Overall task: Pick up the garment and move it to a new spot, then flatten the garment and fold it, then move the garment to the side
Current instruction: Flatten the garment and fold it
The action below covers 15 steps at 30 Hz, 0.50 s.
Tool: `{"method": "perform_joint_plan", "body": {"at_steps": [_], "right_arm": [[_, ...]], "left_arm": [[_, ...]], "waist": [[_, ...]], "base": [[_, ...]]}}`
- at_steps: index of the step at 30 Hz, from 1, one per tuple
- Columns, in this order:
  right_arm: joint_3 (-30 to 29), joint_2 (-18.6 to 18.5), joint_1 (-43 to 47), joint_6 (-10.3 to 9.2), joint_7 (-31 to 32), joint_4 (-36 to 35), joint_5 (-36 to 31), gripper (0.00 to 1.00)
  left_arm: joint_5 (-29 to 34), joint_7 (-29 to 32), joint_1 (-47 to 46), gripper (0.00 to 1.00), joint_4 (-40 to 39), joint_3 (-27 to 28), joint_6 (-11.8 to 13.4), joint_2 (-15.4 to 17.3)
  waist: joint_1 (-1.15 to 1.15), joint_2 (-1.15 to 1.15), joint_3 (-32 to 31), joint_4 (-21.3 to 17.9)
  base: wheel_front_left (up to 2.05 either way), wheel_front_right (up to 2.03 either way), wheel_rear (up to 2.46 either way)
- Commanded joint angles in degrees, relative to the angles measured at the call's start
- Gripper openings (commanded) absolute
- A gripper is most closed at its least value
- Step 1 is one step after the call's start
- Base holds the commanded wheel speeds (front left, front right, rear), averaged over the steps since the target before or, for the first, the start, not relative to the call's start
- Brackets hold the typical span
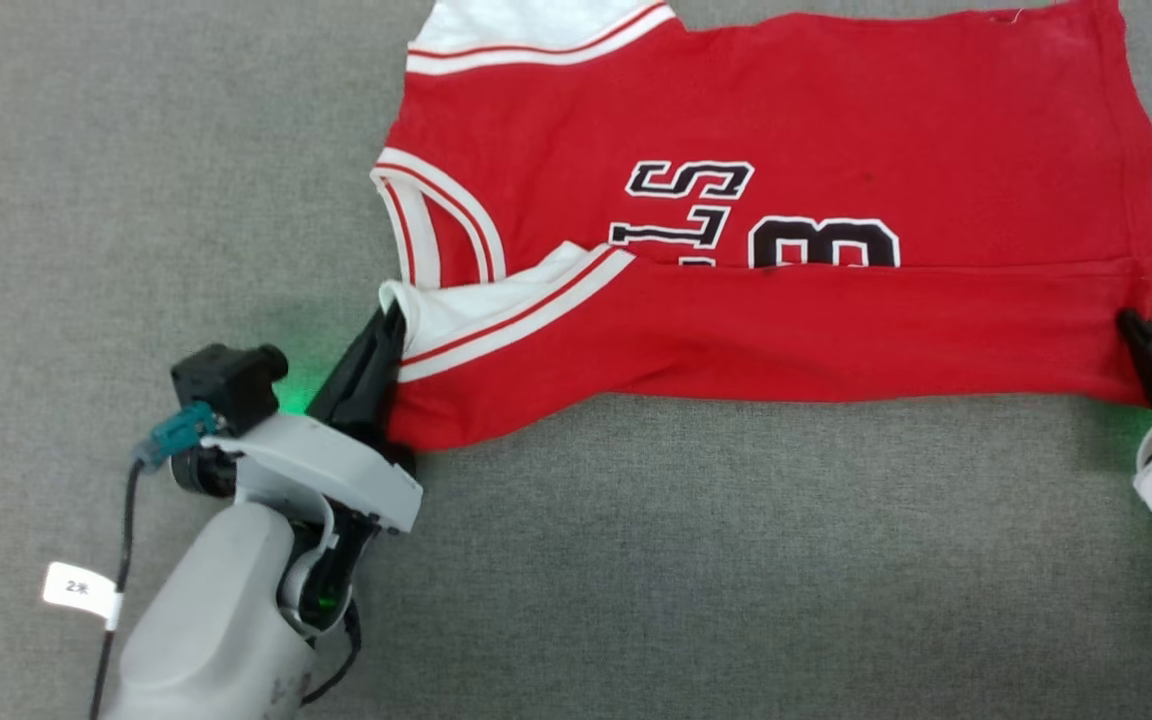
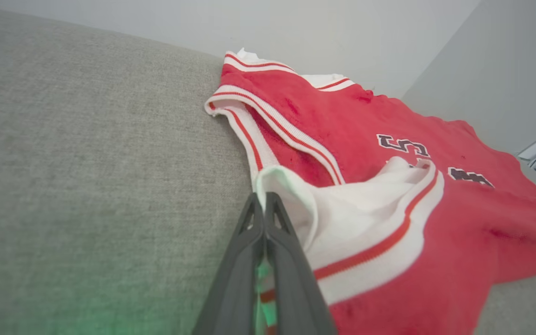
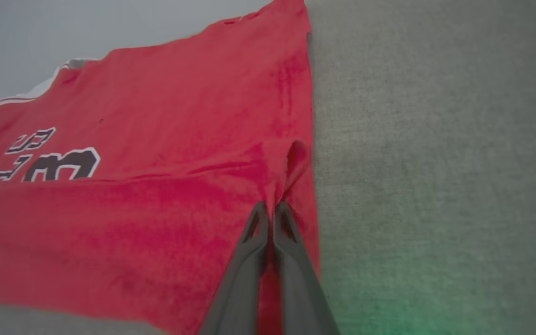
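While in both grippers, garment half-folded

left hand and right hand well apart, each pinched tight on the garment

garment: soft knit cloth, matt, faint fuzzy nap up close in the wrist views. trim at 9 o'clock: ribbed knit, same matt finish. numbers: flat and smoother than the body; print or appliqué, can't tell which. surface underneath: grey coarse-woven fabric, matt, grain clearly visible. left gripper and right gripper: fingers of dark matt plastic, smooth faces. forearm shell at 7 o'clock: pale grey moulded plastic, smooth, slight satin sheen. cable: black, rubbery-looking jacket. tag on it: white, paper-like, matt.
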Motion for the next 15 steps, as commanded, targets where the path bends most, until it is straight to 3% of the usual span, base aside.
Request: {"method": "perform_joint_plan", "body": {"at_steps": [1,4,5,6,7,8,9,15], "right_arm": [[1.4,0.7,-0.7,-0.09,-0.7,1.8,-0.1,0.00],[2.7,0.9,-1.2,-0.09,-1.3,3.8,0.1,0.00],[3.1,1.1,-1.3,-0.09,-1.4,4.4,0.3,0.07],[3.5,1.1,-1.5,-0.09,-1.8,4.9,0.4,0.40],[3.5,1.1,-1.5,-0.09,-1.8,4.9,0.4,0.40],[3.8,1.0,-1.5,-0.09,-2.3,5.3,0.5,0.93],[4.1,1.1,-1.4,-0.09,-2.7,5.6,0.8,1.00],[4.7,1.1,-1.2,-0.09,-5.0,4.6,2.4,1.00]], "left_arm": [[1.4,0.0,0.0,0.00,2.4,-0.3,0.0,-0.4],[2.5,0.0,-0.3,0.18,4.9,-0.7,-0.2,-0.7],[3.1,0.0,-0.6,0.45,5.7,-1.3,-0.2,-0.5],[3.5,0.0,-0.9,0.92,6.4,-1.9,-0.3,-0.2],[3.5,0.0,-0.9,0.92,6.4,-1.9,-0.3,-0.2],[3.6,0.3,-1.2,1.00,7.3,-2.4,-0.3,0.2],[4.0,0.7,-1.7,1.00,7.9,-3.0,-0.3,0.8],[5.6,8.2,-5.3,1.00,7.3,-7.0,-0.4,6.4]], "waist": [[0.00,0.00,-1.2,0.0],[0.00,0.00,-2.6,0.2],[0.00,0.00,-3.1,0.2],[0.00,0.00,-3.8,0.2],[0.00,0.00,-3.8,0.2],[0.00,0.00,-4.5,0.3],[0.00,0.00,-5.2,0.3],[0.00,0.00,-9.0,0.2]], "base": [[0.00,0.00,0.00],[0.00,0.00,0.00],[0.00,0.00,0.00],[0.00,0.00,0.00],[0.00,0.00,0.00],[0.00,0.00,0.00],[0.00,0.00,0.00],[0.00,0.00,0.00]]}}
